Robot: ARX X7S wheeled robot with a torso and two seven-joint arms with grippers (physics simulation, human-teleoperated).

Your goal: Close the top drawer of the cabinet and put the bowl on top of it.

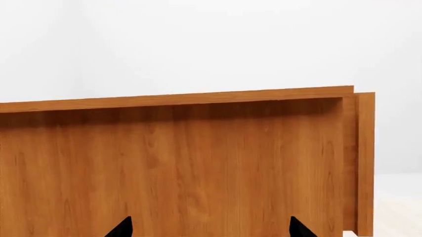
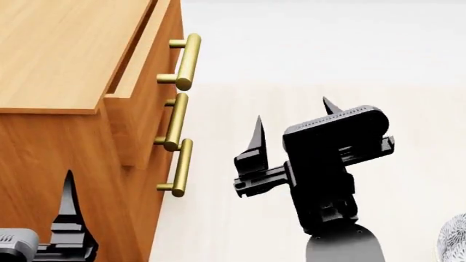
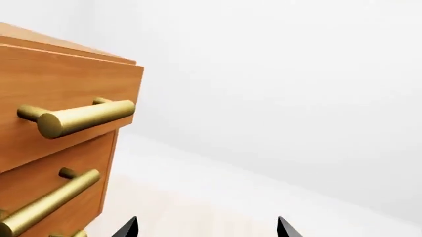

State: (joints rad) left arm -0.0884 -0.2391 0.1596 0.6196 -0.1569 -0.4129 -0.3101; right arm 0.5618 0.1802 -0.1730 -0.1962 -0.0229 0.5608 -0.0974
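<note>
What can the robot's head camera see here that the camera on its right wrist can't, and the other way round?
Only the head view shows the cabinet's flat top, all three brass handles, the left gripper, the body of the right gripper, and a sliver of the patterned bowl. Only the right wrist view shows the top drawer's handle end-on from close by. Both show the top drawer pulled out, and open gripper fingers.

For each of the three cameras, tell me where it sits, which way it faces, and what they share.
Head view: high on the robot, looking down past the cabinet corner; both grippers show, right gripper open.
Left wrist view: on the left arm, facing the cabinet's plain side; finger tips show.
Right wrist view: on the right arm, facing the top drawer front; finger tips show.
Shared: head and right wrist both show the top handle.
</note>
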